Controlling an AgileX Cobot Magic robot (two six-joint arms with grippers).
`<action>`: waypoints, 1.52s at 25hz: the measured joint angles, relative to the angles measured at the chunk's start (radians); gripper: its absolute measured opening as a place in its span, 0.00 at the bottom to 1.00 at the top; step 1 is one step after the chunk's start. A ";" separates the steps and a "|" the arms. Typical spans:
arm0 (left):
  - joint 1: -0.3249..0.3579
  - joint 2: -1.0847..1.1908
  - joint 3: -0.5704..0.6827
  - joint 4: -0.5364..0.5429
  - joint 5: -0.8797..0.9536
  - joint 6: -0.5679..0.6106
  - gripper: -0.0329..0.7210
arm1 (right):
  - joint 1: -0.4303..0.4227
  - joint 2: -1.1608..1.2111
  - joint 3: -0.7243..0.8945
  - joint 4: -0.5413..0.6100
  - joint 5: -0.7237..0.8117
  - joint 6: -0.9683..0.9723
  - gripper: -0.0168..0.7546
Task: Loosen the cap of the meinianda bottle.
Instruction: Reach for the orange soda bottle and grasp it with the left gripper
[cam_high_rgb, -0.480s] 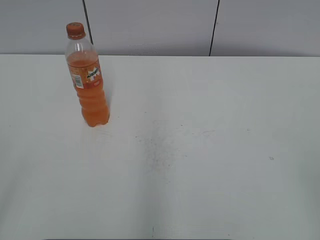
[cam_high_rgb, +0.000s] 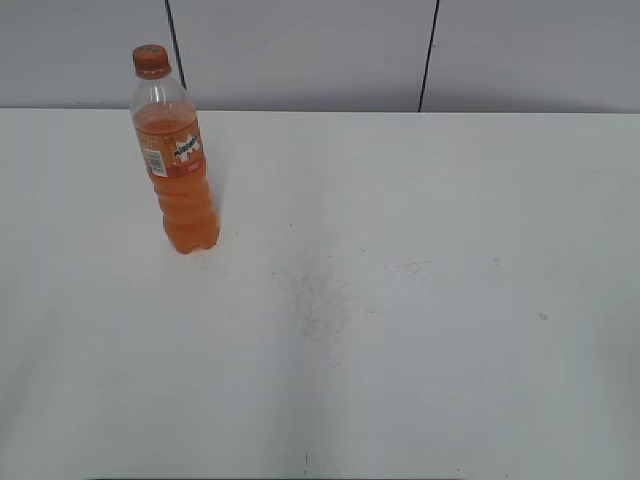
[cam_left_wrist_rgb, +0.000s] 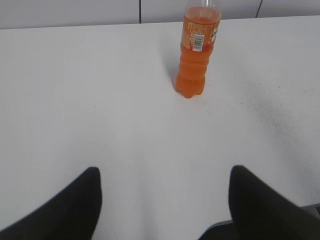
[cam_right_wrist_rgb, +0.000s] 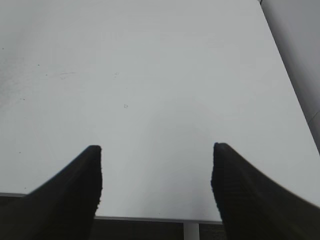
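Jaws on both arms are spread wide, holding nothing; bottle (cam_high_rgb: 177, 160) stands upright at ten o'clock on the bench (cam_high_rgb: 420, 300), cap (cam_high_rgb: 150, 60) untouched, so easy reach.

A broad white table (cam_high_rgb: 420, 300) fills most of the exterior view, its surface matte and lightly scuffed. A scatter of faint dark specks (cam_high_rgb: 320, 295) lies near the middle, and a tiny ring-shaped mark (cam_high_rgb: 542, 317) sits toward the right side. Behind the far edge stands a pale grey panelled wall (cam_high_rgb: 300, 55), divided by two thin dark vertical seams (cam_high_rgb: 428, 55). In the right wrist view the table's near edge (cam_right_wrist_rgb: 150, 218) shows, with dark space below it.
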 joint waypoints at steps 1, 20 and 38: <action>0.000 0.000 0.000 0.000 0.000 0.000 0.69 | 0.000 0.000 0.000 0.000 0.000 0.000 0.69; 0.000 0.004 -0.002 0.019 -0.009 0.000 0.69 | 0.000 0.000 0.000 0.000 0.000 0.000 0.69; 0.000 0.532 -0.018 0.155 -0.872 0.000 0.69 | 0.000 0.000 0.000 0.000 0.000 0.000 0.69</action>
